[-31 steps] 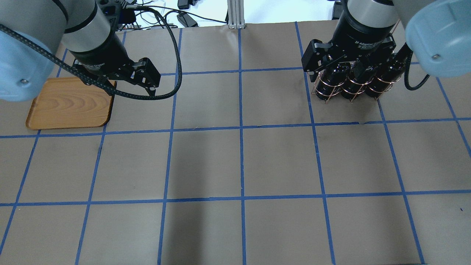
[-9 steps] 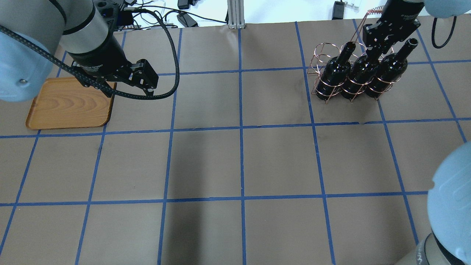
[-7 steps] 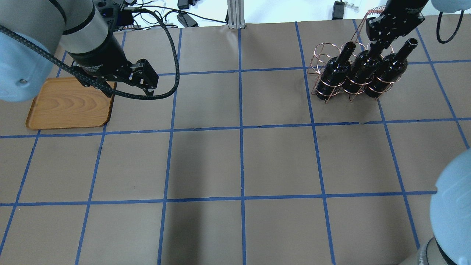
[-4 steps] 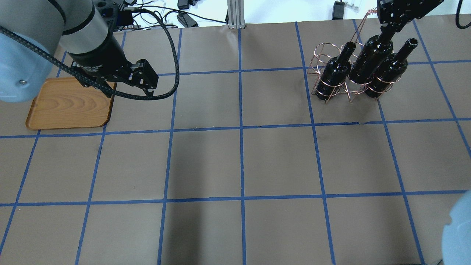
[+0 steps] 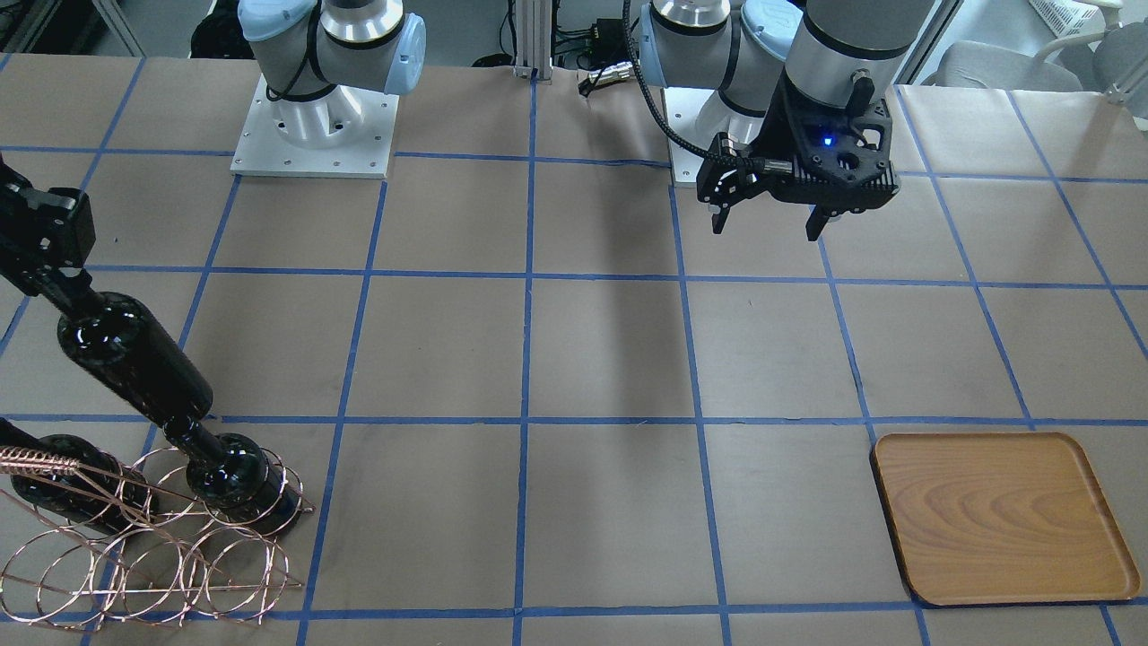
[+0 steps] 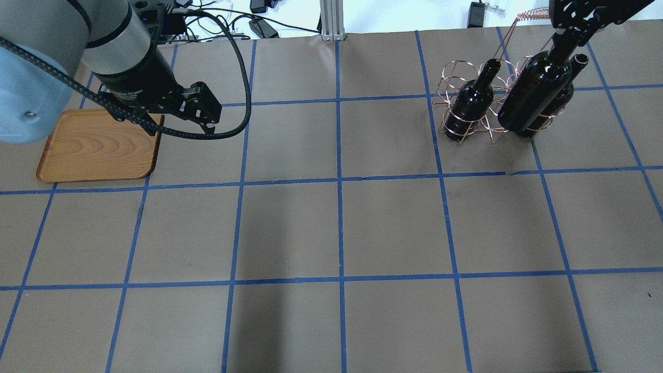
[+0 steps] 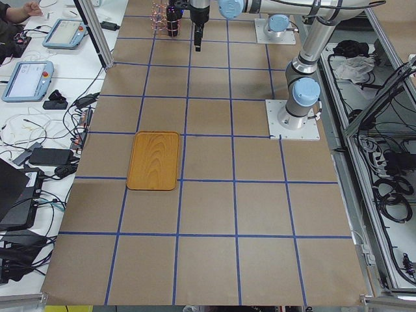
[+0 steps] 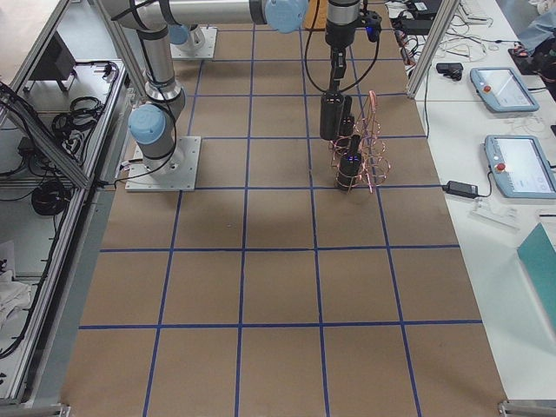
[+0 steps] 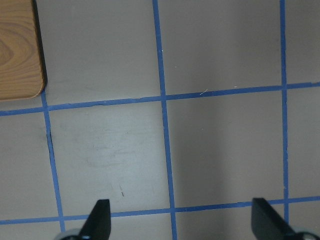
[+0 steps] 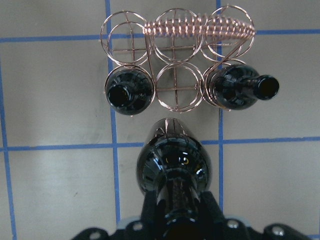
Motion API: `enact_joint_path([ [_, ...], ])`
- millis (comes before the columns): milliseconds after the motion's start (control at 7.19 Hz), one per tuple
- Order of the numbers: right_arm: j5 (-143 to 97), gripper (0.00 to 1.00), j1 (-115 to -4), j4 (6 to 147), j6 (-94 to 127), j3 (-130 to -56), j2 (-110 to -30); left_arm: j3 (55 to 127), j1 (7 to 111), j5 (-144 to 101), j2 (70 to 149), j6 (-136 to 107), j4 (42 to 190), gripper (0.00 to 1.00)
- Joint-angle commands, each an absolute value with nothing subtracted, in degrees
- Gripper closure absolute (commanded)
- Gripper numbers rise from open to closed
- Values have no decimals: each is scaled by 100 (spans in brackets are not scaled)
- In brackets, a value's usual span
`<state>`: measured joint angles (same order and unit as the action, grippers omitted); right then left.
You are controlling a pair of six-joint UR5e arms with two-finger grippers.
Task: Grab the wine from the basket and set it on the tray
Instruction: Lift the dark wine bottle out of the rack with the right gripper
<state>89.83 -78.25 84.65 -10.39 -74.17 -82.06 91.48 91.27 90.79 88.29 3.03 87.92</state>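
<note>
My right gripper (image 6: pixel 563 41) is shut on the neck of a glossy black wine bottle (image 6: pixel 533 93). It holds the bottle nearly upright in the air, clear of the copper wire basket (image 6: pixel 456 72). The right wrist view shows the held bottle (image 10: pixel 174 165) in front of the basket's empty middle ring (image 10: pixel 174 92). Two other bottles (image 10: pixel 129 92) (image 10: pixel 240 90) stand in the basket. The wooden tray (image 6: pixel 98 147) lies bare at the far left. My left gripper (image 5: pixel 768 224) is open and empty, hovering just right of the tray's near corner (image 9: pixel 17 50).
The table is brown paper with a blue tape grid. The basket's coiled handle (image 5: pixel 36 462) sticks up beside the held bottle. Both arm bases (image 5: pixel 314 126) stand at the robot's side. Cables and devices lie beyond the far edge (image 6: pixel 259 23).
My right gripper came down onto the middle bottle's neck, shut on it and lifted it up out of the basket. The left arm has stayed still.
</note>
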Motion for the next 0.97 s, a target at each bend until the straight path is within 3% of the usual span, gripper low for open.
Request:
enact_joint_path([
  [0,8991,100,-8389,8358,-218,-8170,-8524,9062,8773,9000,8824,623,8780,0],
  [835,8956,100,-10808,9763,3019,-8420,-8007,9053,7394,8473,8842,1165,8763,0],
])
